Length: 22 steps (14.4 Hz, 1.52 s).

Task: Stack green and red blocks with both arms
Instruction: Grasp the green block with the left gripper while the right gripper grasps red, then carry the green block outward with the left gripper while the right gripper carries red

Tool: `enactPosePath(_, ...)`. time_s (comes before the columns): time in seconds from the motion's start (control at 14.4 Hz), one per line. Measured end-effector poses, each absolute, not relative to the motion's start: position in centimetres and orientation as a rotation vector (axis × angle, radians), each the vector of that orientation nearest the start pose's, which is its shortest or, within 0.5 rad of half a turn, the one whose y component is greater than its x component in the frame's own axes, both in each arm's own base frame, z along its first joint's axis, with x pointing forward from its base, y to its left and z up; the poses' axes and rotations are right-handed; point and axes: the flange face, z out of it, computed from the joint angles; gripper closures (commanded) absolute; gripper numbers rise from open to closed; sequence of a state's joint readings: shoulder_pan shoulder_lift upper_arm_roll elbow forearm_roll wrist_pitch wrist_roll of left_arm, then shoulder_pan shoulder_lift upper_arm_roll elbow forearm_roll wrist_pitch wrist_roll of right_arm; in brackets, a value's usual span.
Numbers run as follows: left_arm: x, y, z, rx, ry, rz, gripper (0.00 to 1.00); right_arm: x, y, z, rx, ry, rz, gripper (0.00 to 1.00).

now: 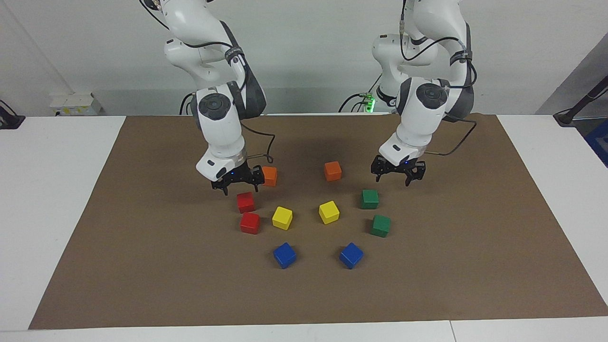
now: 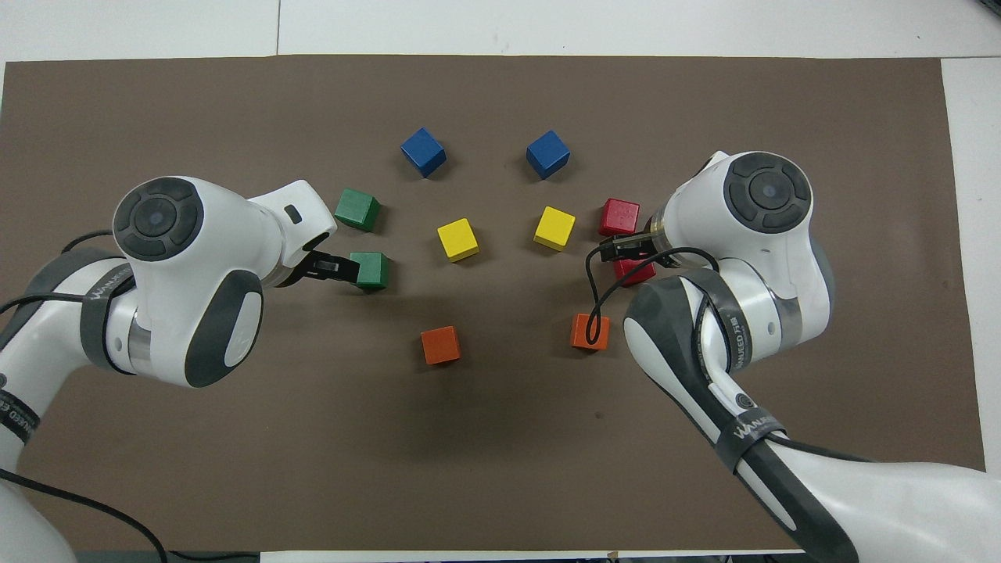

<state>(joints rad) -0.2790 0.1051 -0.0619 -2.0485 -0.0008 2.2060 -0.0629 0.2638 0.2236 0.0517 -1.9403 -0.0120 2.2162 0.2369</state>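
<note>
Brown mat on desk (image 1: 142, 266): both tools released, right tool (image 1: 237, 183) over red blocks (image 1: 246, 202), left tool (image 1: 393, 174) by green blocks (image 1: 369, 198); tight spacing risks nudging neighbours.

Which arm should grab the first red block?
Right. The right gripper hangs open just above the red block nearer the robots. The left gripper, also open, is over the mat by the green blocks, at the other end.

red blocks (image 1: 246, 202): 2 | green blocks (image 1: 369, 199): 2 | orange cubes (image 1: 332, 171): 2 | yellow cubes (image 1: 282, 218): 2 | blue cubes (image 1: 284, 255): 2 | arms (image 1: 218, 123): 2 | brown mat (image 1: 142, 266): 1
</note>
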Motion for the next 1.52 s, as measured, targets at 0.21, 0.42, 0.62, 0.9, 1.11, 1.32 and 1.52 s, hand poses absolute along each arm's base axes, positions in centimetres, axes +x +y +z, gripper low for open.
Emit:
enactPosePath(0.21, 54.4, -19.7, 38.1, -3.127, 0.448, -0.072, 0.0, 58.1, 18.8, 35.7, -3.119, -0.131, -0.084, 0.0)
enactPosePath(0.42, 54.4, -20.6, 37.1, -3.136, 0.457, -0.074, 0.0, 58.4, 18.9, 34.1, -3.116, -0.133, -0.09, 0.0)
enactPosePath(0.62, 54.3, -21.8, 36.1, -3.169, 0.413, -0.079, 0.0, 58.3, 18.9, 32.5, -3.118, -0.136, -0.074, 0.0)
enactPosePath(0.9, 54.1, -23.5, 34.6, -3.179, 0.375, -0.086, 0.0, 57.9, 18.7, 31.4, -3.12, -0.138, -0.063, 0.3)
enactPosePath(1.11, 54.0, -24.5, 32.9, -3.18, 0.377, -0.078, 0.0, 57.5, 18.7, 30.9, -3.123, -0.14, -0.047, 1.0)
enactPosePath(1.32, 54.1, -24.6, 31.9, -3.179, 0.377, -0.065, 0.0, 57.4, 18.6, 30.8, -3.125, -0.14, -0.037, 1.0)
enactPosePath(1.52, 54.2, -24.6, 31.2, -3.179, 0.376, -0.064, 0.0, 58.3, 17.8, 33.3, -3.137, -0.114, 0.008, 1.0)
